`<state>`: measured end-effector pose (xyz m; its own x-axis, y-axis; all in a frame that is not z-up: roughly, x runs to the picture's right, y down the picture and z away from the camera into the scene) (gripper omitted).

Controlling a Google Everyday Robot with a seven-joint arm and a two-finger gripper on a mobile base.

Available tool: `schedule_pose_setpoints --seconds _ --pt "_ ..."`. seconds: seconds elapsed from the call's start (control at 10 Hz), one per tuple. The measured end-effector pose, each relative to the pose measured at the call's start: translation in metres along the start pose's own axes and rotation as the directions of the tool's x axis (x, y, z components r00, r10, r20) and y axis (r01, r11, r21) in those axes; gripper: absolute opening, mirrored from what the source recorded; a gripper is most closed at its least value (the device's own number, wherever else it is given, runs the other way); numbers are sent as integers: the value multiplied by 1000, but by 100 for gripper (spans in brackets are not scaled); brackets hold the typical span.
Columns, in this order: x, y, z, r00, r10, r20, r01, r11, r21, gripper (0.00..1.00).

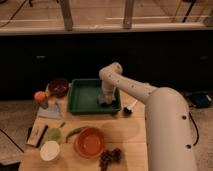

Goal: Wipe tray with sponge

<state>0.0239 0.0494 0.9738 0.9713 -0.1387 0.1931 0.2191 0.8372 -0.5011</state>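
Observation:
The dark green tray [82, 99] lies at the back middle of the wooden table. My gripper [106, 96] points down into the tray's right part, reached by the white arm from the right. It is shut on the small greyish-blue sponge [103, 101], which presses on the tray floor near the right rim. The gripper hides most of the sponge.
Left of the tray are a dark bowl [58, 87], an orange object [40, 96] and a light-blue cloth [51, 111]. In front are an orange bowl [90, 141], grapes [110, 156], a green pepper [75, 131], a green cup [54, 134], a white cup [50, 150] and a black-and-tan oblong object [37, 136]. A small black-and-white thing [129, 107] lies right of the tray.

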Motion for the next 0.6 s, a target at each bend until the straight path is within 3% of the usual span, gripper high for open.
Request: schedule_pose_setpoints --seconds 0.3,0.6 --pt "1 -21 7 1000 8 21 -9 1000 14 0" --pt "-30 -28 8 995 -58 82 57 998 18 0"
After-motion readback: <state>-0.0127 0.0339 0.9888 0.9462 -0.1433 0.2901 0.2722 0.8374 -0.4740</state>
